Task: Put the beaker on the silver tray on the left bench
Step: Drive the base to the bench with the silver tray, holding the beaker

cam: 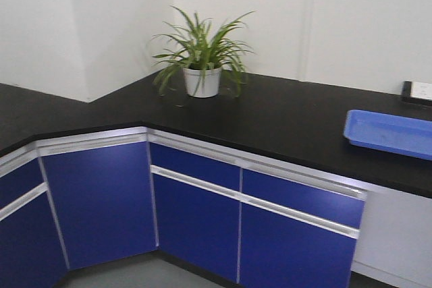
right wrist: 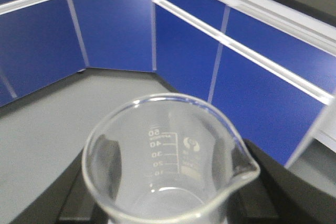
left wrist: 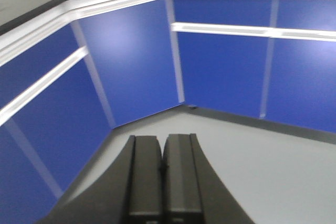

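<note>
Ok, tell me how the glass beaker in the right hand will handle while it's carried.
The beaker looks like thin clear glass, so it is probably rigid but fragile: a hard squeeze or a knock could crack it. It appears empty, so it is likely light. Its smooth wall may slip in the right hand if jolted.
</note>
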Tool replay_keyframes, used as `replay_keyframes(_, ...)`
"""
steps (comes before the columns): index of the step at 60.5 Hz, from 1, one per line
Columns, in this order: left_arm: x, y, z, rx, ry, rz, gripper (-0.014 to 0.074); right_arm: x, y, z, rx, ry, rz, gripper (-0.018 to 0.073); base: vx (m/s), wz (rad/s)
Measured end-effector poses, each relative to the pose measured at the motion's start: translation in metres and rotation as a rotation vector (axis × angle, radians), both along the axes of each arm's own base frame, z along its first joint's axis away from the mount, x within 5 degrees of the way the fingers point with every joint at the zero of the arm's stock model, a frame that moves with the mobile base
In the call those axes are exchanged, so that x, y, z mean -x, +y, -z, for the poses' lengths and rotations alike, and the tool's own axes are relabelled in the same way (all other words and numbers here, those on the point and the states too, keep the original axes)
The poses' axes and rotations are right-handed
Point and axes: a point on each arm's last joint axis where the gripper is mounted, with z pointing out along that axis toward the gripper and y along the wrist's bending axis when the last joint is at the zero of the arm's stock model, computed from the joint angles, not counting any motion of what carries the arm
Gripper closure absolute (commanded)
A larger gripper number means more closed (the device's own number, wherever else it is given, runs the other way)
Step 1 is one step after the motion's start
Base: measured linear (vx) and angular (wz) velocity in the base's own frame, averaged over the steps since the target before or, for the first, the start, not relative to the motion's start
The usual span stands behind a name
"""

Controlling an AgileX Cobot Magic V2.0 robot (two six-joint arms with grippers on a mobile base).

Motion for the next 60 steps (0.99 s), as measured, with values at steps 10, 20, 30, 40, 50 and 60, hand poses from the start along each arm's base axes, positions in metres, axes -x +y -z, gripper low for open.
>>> replay_keyframes(10, 0.0, 0.0, 0.0, 0.0, 0.0, 0.0, 0.0595, 0.0, 0.0, 0.0, 0.0, 0.0, 0.0, 0.0571, -0.19, 0.67)
replay_keyframes(20, 0.0, 0.0, 0.0, 0.0, 0.0, 0.0, 0.0595, 0.0, 0.0, 0.0, 0.0, 0.0, 0.0, 0.0571, -0.17, 0.66)
replay_keyframes(30, 0.0, 0.0, 0.0, 0.0, 0.0, 0.0, 0.0595, 0.0, 0.0, 0.0, 0.0, 0.0, 0.0, 0.0571, -0.16, 0.63)
replay_keyframes(40, 0.0, 0.0, 0.0, 0.0, 0.0, 0.0, 0.0595, 0.0, 0.0, 0.0, 0.0, 0.0, 0.0, 0.0571, -0.16, 0.62)
replay_keyframes(50, 0.0, 0.0, 0.0, 0.0, 0.0, 0.0, 0.0595, 0.0, 0.0, 0.0, 0.0, 0.0, 0.0, 0.0571, -0.15, 0.59)
replay_keyframes(60, 0.0, 0.0, 0.0, 0.0, 0.0, 0.0, 0.0595, 0.0, 0.0, 0.0, 0.0, 0.0, 0.0, 0.0571, -0.12, 0.59)
